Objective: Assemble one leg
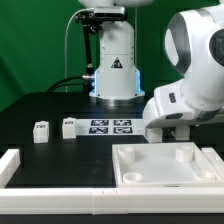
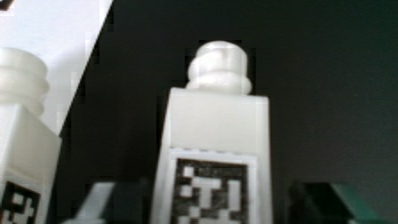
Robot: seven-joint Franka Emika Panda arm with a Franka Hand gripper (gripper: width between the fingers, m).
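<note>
- Between the gripper's (image 2: 217, 205) two fingertips (image 2: 111, 200), wrist view: the leg (image 2: 217, 120), a white block with a rounded knob at one end and a black-and-white tag on the face toward the camera.
- Pincer spread apart. A dark gap shows on each side of the leg, and neither fingertip touches it.
- Second leg (image 2: 22, 130) sits just beside the first, not touching it, cut off by the frame edge. A corner of its tag shows.
- Cannot tell from this view whether the two legs stand or lie.
- Exterior view: arm (image 1: 190, 75) bends low over the black table (image 1: 55, 105) at the exterior view's right. Its hand is close to the surface, just behind the tabletop (image 1: 160, 182). The fingers are lost in shadow there.
- Tabletop is a square white tray with round corner sockets, at the front right.
- Marker board (image 1: 110, 126) lies flat at mid-table, near the hand.
- Two small white blocks (image 1: 41, 131) with tags lie flat and apart on the exterior view's left, one of them (image 1: 69, 126) just beside the marker board. These are not the legs the wrist camera sees.
- White rail (image 1: 60, 205) runs along the front edge.
</note>
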